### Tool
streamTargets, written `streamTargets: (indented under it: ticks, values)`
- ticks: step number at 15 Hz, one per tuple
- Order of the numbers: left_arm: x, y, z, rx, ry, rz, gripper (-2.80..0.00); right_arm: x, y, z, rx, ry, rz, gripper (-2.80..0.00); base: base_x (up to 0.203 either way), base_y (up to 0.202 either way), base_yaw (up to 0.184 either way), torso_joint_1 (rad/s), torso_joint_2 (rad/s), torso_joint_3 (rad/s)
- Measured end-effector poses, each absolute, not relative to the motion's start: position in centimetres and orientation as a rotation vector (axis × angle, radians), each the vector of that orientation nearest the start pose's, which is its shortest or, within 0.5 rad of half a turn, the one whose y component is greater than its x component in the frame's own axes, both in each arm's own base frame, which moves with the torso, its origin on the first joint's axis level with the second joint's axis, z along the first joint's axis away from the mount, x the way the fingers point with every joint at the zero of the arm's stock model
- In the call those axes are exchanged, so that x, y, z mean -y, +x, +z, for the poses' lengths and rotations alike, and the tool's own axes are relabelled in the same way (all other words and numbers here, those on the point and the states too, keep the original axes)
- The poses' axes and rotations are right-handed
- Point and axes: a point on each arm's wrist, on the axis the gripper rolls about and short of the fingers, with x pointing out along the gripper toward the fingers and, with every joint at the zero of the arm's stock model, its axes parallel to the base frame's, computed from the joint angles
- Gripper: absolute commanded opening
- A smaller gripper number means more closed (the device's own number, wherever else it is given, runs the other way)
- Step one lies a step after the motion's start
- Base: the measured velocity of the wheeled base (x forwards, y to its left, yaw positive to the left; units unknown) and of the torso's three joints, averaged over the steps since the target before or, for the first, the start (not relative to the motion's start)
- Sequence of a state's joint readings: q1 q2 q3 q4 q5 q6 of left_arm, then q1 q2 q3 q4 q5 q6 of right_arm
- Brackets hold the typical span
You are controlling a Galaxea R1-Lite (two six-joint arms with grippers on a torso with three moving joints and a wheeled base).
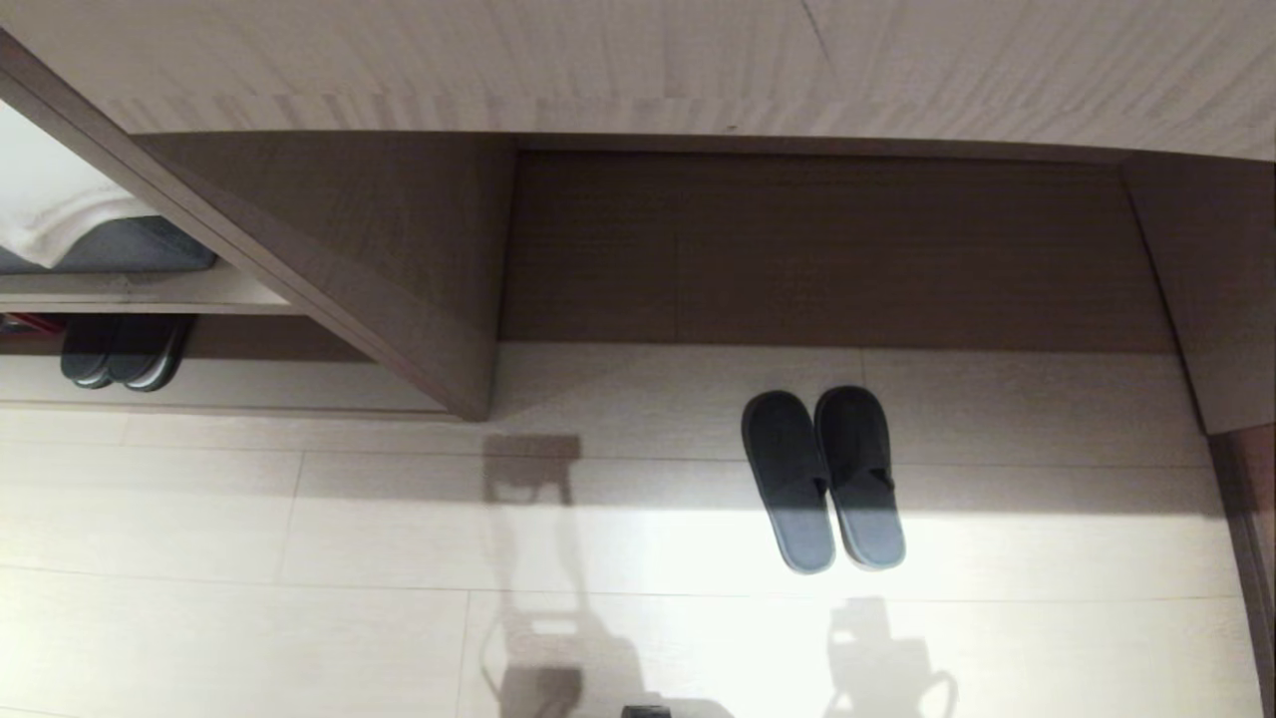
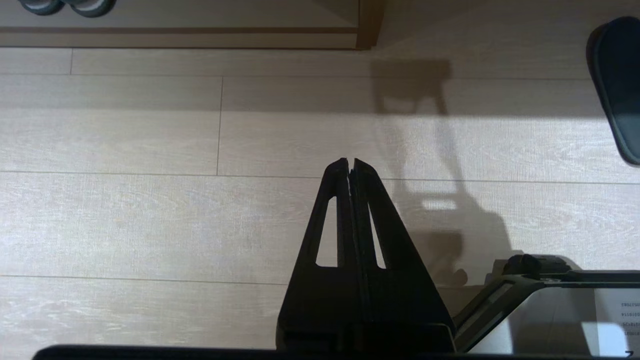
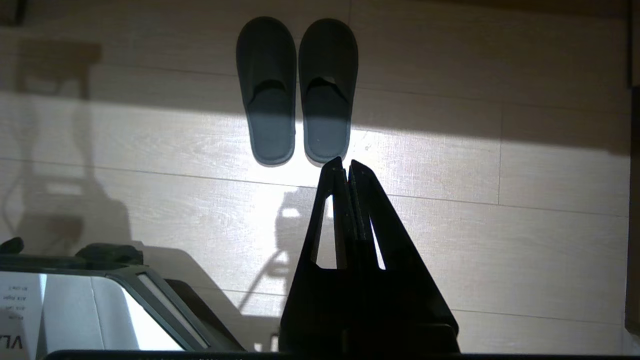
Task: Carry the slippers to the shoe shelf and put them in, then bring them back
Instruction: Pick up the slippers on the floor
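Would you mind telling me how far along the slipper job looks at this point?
Nothing looks done: the slippers lie side by side on the floor, outside the shoe shelf. Nothing is in hand: the left gripper and right gripper are shut and empty above the floor. The pickup, the carry to the shelf and the return all remain.

Two blue-grey slippers, one pair, side by side and touching on the floor, just ahead of the right gripper. Second pair, dark slippers, two, tucked low in the shelf, well ahead of the left gripper and off to its side. Two grippers, both closed. One folded white towel above the dark pair.
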State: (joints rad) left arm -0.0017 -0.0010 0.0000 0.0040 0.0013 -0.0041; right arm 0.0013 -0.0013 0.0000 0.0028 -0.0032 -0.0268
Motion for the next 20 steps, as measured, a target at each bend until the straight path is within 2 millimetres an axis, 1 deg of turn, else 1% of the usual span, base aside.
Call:
streamTargets:
  ticks: [20]
  values:
    - [-0.01, -2.29, 7.51, -0.003, -0.003, 0.0, -2.8, 0.01, -2.29, 7.52, -0.002, -0.027, -0.001, -2.8, 0.0, 0.0, 0.0, 0.002, 0.0, -0.197]
